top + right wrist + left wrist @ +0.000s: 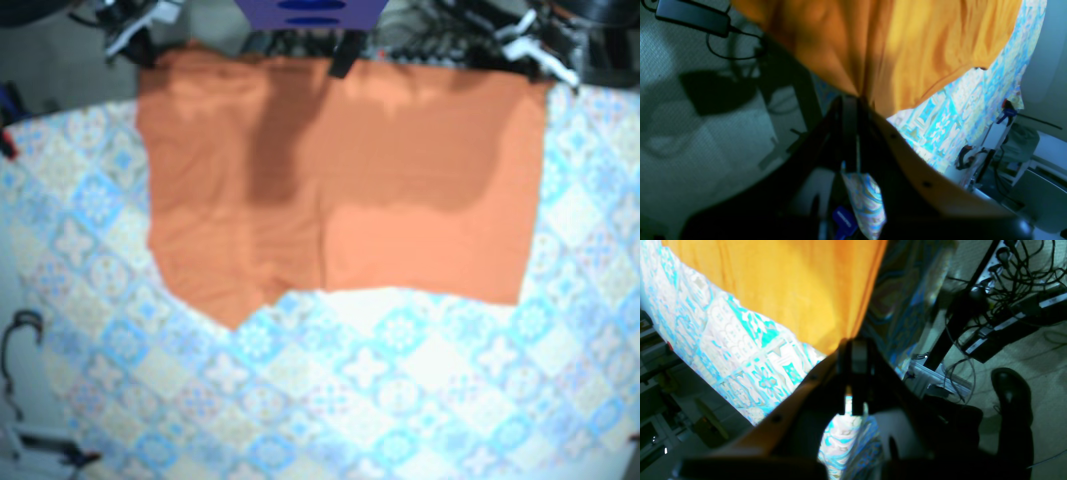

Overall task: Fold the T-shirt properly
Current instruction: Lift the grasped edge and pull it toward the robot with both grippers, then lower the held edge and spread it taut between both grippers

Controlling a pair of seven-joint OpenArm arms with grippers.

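Blue-and-white tiled tablecloth point(350, 400) fills the base view edge to edge, the biggest thing out there. Across the tablecloth's far half lies the orange T-shirt point(340, 180), spread wide and mostly flat. Its far edge runs along the tablecloth's far edge. Its near edge is uneven: on the view's left a point dips toward the tablecloth's middle, and the rest runs fairly straight to the right.

Now the arms. The left gripper point(853, 346) sits at the tablecloth's far edge on the base view's right, pinched tight on the shirt's corner, orange cloth fanning out from the jaws. The right gripper point(853, 100) does the same at the far edge on the view's left, clamped on the fabric, with pleats gathering right into the jaws.

Down to the small stuff, off the tablecloth. On the floor beyond its edge, the left wrist view shows a tangle of cables point(1023, 270) and a black shoe point(1012, 396). The right wrist view catches a black power brick point(693, 16) on the floor, and a small blue clamp point(1007, 113) at the tablecloth's edge.
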